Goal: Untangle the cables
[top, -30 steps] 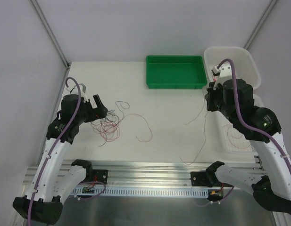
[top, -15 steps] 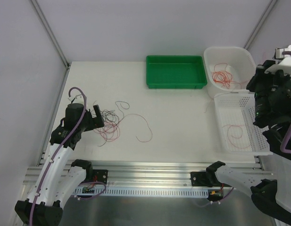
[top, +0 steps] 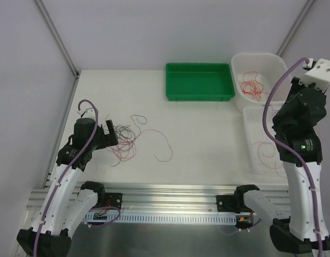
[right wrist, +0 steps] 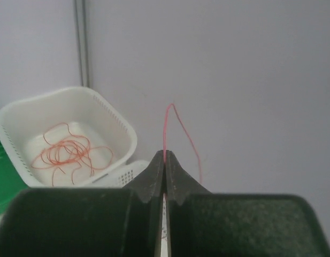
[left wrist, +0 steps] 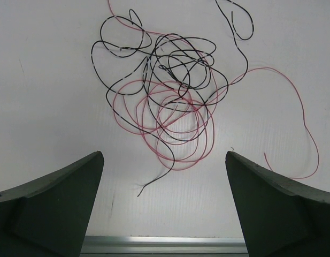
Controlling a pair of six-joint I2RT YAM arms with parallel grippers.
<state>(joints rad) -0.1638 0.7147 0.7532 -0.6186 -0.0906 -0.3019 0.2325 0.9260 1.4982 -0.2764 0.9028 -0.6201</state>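
The cables (left wrist: 170,101) look light and floppy (grab a loose end (left wrist: 139,194)); the left gripper (left wrist: 163,160) gapes wide, the right gripper (right wrist: 165,158) pinches a red wire (right wrist: 165,131).

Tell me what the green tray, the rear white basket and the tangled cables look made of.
Green tray: likely moulded plastic, uniform colour, slight sheen. Rear white basket: plastic, perforated walls, rounded rim. Tangled cables: probably plastic-insulated wire, thin, holding loose curls.
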